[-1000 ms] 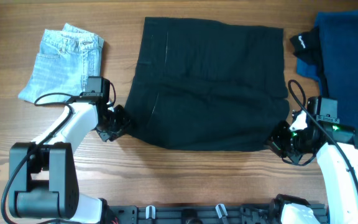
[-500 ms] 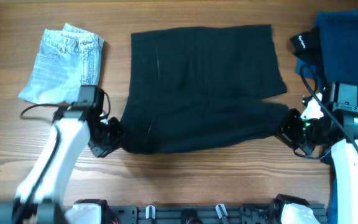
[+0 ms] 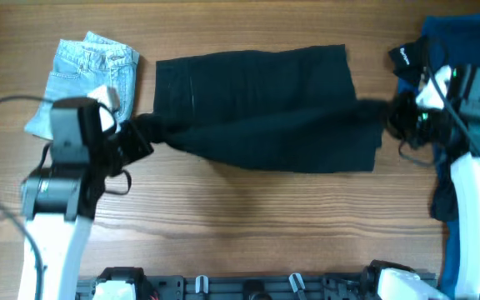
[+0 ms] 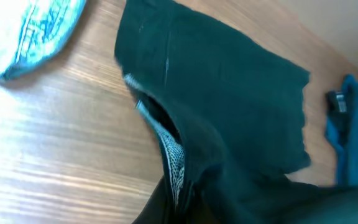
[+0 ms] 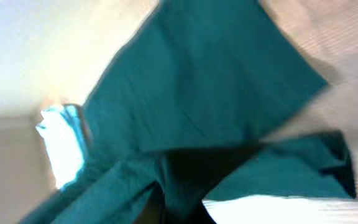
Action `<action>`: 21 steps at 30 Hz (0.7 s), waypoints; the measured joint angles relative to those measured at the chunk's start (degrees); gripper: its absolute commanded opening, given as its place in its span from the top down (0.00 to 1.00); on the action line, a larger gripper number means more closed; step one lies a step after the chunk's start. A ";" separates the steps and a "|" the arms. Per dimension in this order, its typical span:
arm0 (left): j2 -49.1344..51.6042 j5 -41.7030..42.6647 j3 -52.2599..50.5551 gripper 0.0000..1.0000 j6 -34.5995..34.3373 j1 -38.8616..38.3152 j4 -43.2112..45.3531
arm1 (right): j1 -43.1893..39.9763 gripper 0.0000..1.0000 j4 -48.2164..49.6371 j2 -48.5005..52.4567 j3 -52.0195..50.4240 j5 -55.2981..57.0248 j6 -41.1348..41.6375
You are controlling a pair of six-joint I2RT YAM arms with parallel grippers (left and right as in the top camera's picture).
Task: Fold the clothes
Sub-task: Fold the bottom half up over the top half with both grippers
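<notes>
The black shorts (image 3: 257, 104) lie across the middle of the wooden table, their near edge lifted and pulled taut between my two grippers. My left gripper (image 3: 140, 136) is shut on the shorts' left corner, just right of the folded light-blue denim shorts (image 3: 82, 83). The left wrist view shows the black cloth (image 4: 229, 112) with white inner lining (image 4: 174, 158) running into the jaws. My right gripper (image 3: 394, 112) is shut on the shorts' right corner. The right wrist view shows the cloth (image 5: 197, 93) stretching away from the jaws, blurred.
A dark blue garment (image 3: 465, 50) and a black piece with a white logo (image 3: 407, 57) lie at the far right, under and behind my right arm. The denim shorts also show at the left wrist view's upper left (image 4: 36, 31).
Both grippers have lifted the near edge of the black shorts and carried it away from the front edge. The garment now shows as a narrower band, shifted left.
</notes>
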 measured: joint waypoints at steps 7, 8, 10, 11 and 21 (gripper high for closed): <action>17.03 -2.73 0.02 0.96 3.74 0.00 4.74 | 0.11 0.96 18.97 9.64 0.17 -8.96 7.63; 18.32 -2.80 0.02 0.96 4.15 0.00 5.38 | 0.15 0.96 20.37 10.12 0.15 -9.79 8.24; 19.10 -2.99 0.00 0.96 4.50 0.00 7.50 | 0.15 0.96 23.02 10.38 0.15 -10.40 8.85; 19.17 -2.99 0.00 0.96 4.68 0.00 9.68 | 0.15 0.96 25.29 10.47 0.15 -10.49 9.25; 23.82 -3.17 0.00 0.96 4.90 0.00 24.46 | 0.17 0.96 35.85 19.04 0.17 -9.16 19.02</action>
